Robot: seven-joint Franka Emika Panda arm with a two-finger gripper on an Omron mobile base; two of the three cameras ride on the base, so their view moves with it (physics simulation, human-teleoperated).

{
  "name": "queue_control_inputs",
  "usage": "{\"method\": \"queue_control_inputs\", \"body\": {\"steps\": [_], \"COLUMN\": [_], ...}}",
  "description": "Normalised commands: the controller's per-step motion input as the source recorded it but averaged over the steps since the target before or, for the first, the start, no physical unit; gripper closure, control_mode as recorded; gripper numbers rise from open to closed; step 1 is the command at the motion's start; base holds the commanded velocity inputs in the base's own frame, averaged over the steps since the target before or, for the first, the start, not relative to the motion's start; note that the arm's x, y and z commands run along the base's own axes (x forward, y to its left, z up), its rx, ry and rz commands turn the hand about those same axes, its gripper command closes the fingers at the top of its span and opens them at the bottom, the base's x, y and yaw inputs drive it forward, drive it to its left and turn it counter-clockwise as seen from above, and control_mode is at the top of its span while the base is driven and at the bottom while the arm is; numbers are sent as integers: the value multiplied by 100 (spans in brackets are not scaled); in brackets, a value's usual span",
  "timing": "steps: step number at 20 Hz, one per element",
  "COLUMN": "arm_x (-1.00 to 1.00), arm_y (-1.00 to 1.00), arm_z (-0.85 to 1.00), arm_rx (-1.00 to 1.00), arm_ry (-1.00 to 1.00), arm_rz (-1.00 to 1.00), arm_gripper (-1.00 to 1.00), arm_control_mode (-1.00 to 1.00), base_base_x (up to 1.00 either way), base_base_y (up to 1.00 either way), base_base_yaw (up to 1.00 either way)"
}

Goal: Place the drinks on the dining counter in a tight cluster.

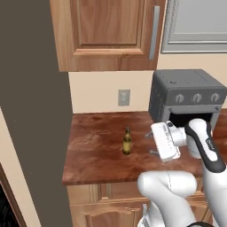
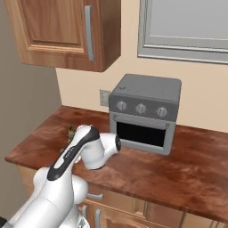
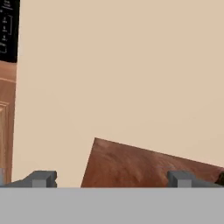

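A slim amber-brown glass bottle (image 1: 127,142) stands upright on a reddish-brown wood counter (image 1: 97,155), left of a grey toaster oven. Its top (image 2: 70,130) peeks out behind my arm in the right base view. My gripper (image 1: 151,143) hangs just right of the bottle at about its height, pointing toward it, a short gap away. In the hand view the gripper (image 3: 111,181) is open, its fingertips (image 3: 43,178) wide apart with nothing between them, over a corner of the counter (image 3: 140,166). The dining counter is out of view.
The grey toaster oven (image 1: 186,99) sits on the counter close behind my hand. A wood wall cabinet (image 1: 106,33) hangs above. A tall dark panel (image 1: 35,111) bounds the counter's left side. A wall outlet (image 1: 124,97) is behind the bottle.
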Motion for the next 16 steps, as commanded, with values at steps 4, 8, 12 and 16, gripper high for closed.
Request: {"method": "queue_control_inputs", "body": {"steps": [4, 8, 12, 16], "arm_x": [54, 51, 49, 48], "arm_y": [0, 0, 0, 6], "arm_z": [-17, -15, -16, -18], "arm_rx": [0, 0, 0, 0], "arm_ry": [-6, 0, 0, 0], "arm_rz": [-12, -8, -1, 0], "arm_gripper": [-100, -100, -100, -100], "arm_control_mode": [-100, -100, -100, -100], "base_base_x": [0, 0, 0, 0], "base_base_y": [0, 0, 0, 0], "base_base_yaw": [0, 0, 0, 0]}}
